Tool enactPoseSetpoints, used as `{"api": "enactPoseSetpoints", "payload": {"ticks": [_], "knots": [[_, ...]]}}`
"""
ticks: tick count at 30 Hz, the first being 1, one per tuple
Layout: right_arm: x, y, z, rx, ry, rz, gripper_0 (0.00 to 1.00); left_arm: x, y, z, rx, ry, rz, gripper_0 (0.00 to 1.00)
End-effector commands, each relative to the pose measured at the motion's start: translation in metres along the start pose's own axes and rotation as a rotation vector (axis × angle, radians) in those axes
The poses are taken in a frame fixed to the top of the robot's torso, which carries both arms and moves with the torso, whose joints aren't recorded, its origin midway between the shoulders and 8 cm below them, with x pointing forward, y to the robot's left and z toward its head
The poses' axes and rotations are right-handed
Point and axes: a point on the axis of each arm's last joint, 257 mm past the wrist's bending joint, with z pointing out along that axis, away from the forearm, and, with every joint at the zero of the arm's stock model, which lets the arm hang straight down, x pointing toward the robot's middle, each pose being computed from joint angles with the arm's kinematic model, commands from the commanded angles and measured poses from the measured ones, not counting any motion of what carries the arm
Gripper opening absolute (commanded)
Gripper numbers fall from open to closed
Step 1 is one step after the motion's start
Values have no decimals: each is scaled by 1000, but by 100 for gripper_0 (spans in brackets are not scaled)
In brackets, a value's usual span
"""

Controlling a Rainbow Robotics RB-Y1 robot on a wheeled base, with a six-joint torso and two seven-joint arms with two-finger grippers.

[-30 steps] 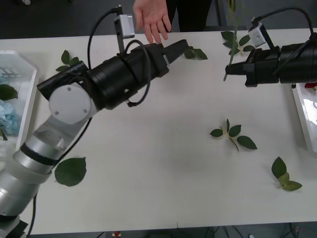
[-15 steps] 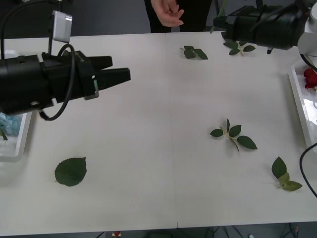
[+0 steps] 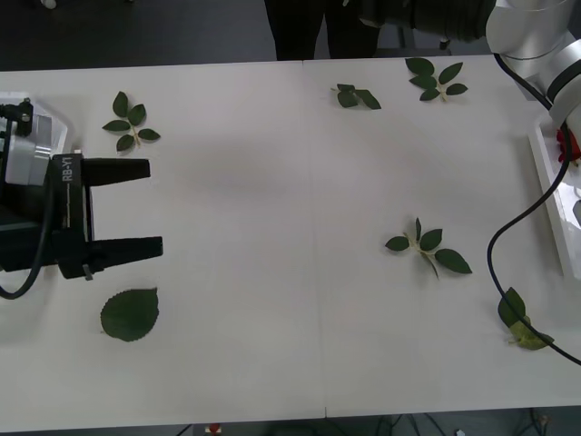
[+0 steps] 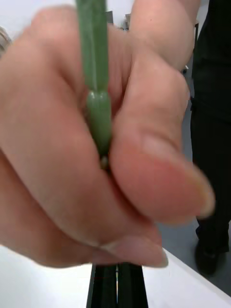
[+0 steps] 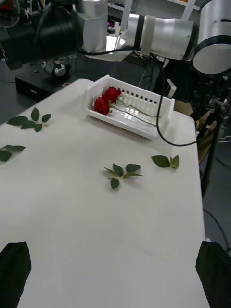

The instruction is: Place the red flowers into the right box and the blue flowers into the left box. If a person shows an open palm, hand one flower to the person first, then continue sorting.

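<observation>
- The person's bare hand point(image 4: 96, 192) is closed round a thin green plastic flower stem point(image 4: 94, 57) beyond the middle of the far edge of the white worktop point(image 3: 272, 345). If the black two-finger right gripper point(image 4: 117, 288) lets go late, the pull could bend the stem or drag the arm.
- If it lets go too soon, the flower could fall off the far edge.
- The right gripper's fingers lie close together. The hand hides whether the stem is nipped between them.
- The black two-finger left gripper point(image 3: 136, 207) hangs at the left edge, jaws wide apart and holding nothing. It is well away from the handover.
- Loose green leaf sprigs point(image 3: 427, 247) lie scattered across the worktop and could be mistaken for flowers.
- The stem is smooth, waxy green with a jointed swelling. Its bloom is out of sight, so its colour cannot be told.
- Two deep red fabric roses point(image 5: 107, 98) lie in the white slotted plastic right box point(image 5: 144, 130) at the right edge, blooms together at one end.
</observation>
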Motion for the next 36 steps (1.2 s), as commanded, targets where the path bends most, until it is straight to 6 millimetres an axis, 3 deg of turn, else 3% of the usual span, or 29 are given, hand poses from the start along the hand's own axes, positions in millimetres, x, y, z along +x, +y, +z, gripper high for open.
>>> {"api": "enactPoseSetpoints", "payload": {"ticks": [1, 8, 13, 15, 17, 18, 21, 24, 32, 36], "knots": [[-41, 12, 11, -14, -51, -33, 0, 23, -3, -18, 68, 77, -58, 100], [-39, 14, 11, -17, -47, -32, 0, 50, -4, -28, 113, 73, -326, 100], [-37, 15, 12, -20, -43, -34, 0, 48, -16, -23, 150, 38, -423, 100], [-38, 16, 12, -23, -43, -35, 39, 47, -18, -22, 158, 34, -425, 100], [-37, 17, 12, -27, -42, -32, 61, 47, -20, -21, 161, 35, -426, 100], [-36, 18, 11, -32, -39, -31, 70, 47, -20, -21, 161, 38, -426, 100], [-35, 19, 9, -48, -34, -29, 83, 48, -21, -21, 163, 37, -427, 100], [-34, 21, 6, -64, -24, -29, 89, 48, -21, -21, 163, 37, -427, 100], [-32, 22, -1, -89, -10, -28, 90, 47, -21, -20, 164, 31, -429, 100], [-20, 23, -14, -136, 46, -49, 90, 46, -21, -19, 165, 25, -431, 100]]}}
